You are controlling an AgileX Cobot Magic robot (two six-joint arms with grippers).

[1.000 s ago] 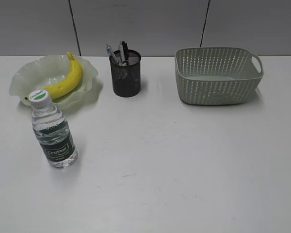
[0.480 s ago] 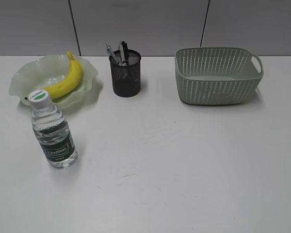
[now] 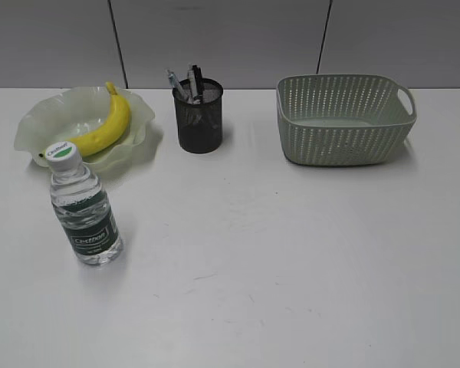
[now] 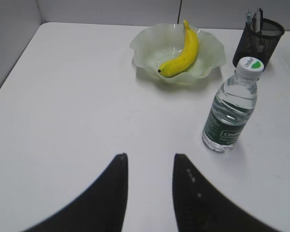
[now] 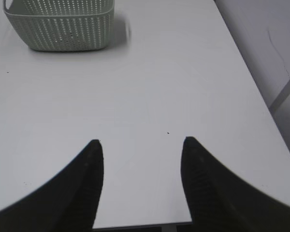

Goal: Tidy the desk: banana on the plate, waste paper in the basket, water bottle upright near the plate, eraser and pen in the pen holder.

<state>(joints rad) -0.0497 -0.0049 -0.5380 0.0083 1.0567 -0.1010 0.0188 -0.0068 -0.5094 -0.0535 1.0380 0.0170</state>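
Presently the left tool [image 4: 150, 162] hangs over bare bench [image 3: 291, 253] with its two dark fingers parted and nothing between them. Ahead of it and to its right stands the water bottle [image 4: 230, 112], upright, white cap with green top uppermost, well clear of the fingers. Farther ahead lies the plate [image 4: 150, 48], its wavy rim pale green, with the banana [image 4: 183, 48] resting inside it, stem toward the far wall. Beyond the bottle, at the far right of that tool's view, sits the pen holder [image 4: 261, 41] with pens [image 4: 253, 19] standing in it; whether an eraser is inside cannot be told.

The right tool [image 5: 140, 147] also hovers above empty bench, fingers spread wider and gripping nothing. Far ahead of it and to its left is the basket [image 5: 60, 29], upright near the back edge; its inside is not visible well enough to tell what it contains. In the exterior view neither tool appears; bottle just in front of plate, holder between plate and basket.
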